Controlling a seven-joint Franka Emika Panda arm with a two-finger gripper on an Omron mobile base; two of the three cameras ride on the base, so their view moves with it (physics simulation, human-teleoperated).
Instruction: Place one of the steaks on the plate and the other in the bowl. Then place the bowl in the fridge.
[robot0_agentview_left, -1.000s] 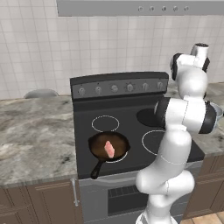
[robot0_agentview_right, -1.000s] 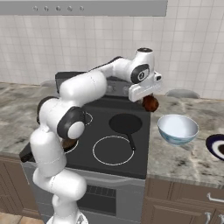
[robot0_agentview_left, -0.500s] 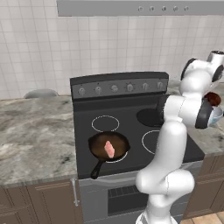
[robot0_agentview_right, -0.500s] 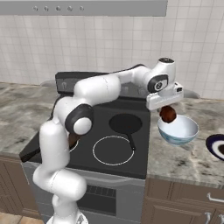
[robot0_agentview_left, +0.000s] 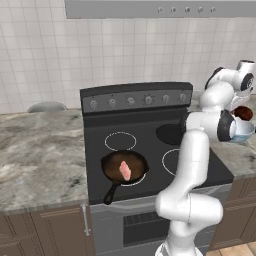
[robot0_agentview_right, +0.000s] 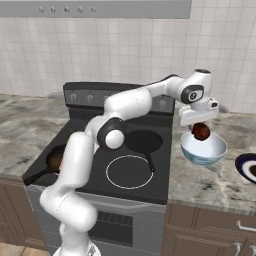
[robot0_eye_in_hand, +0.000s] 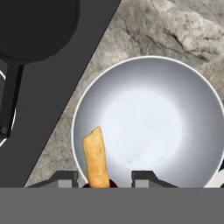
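Note:
My gripper (robot0_agentview_right: 200, 125) is shut on the dark reddish-brown steak (robot0_agentview_right: 202, 132) and holds it just above the bowl (robot0_agentview_right: 202, 155), which stands on the counter right of the stove. In the hand view the held steak (robot0_eye_in_hand: 97, 161) shows edge-on as a tan strip between my fingertips (robot0_eye_in_hand: 146, 177), over the bowl's white inside (robot0_eye_in_hand: 157, 118). The pale pink steak (robot0_agentview_left: 125, 170) lies in the black skillet (robot0_agentview_left: 112, 167) at the stove's front left. The dark plate (robot0_agentview_right: 241, 163) sits on the counter right of the bowl. The fridge is out of view.
A second black skillet (robot0_agentview_right: 144, 141) rests on the back right burner, close to the bowl's left. The stove's raised control panel (robot0_agentview_left: 135, 100) runs along the back. Grey marble counter (robot0_agentview_left: 40, 150) lies on both sides of the stove.
My arm has swung right with the dark steak, from above the stove's right side to over the bowl, and has come lower. The pink steak and skillets have not moved.

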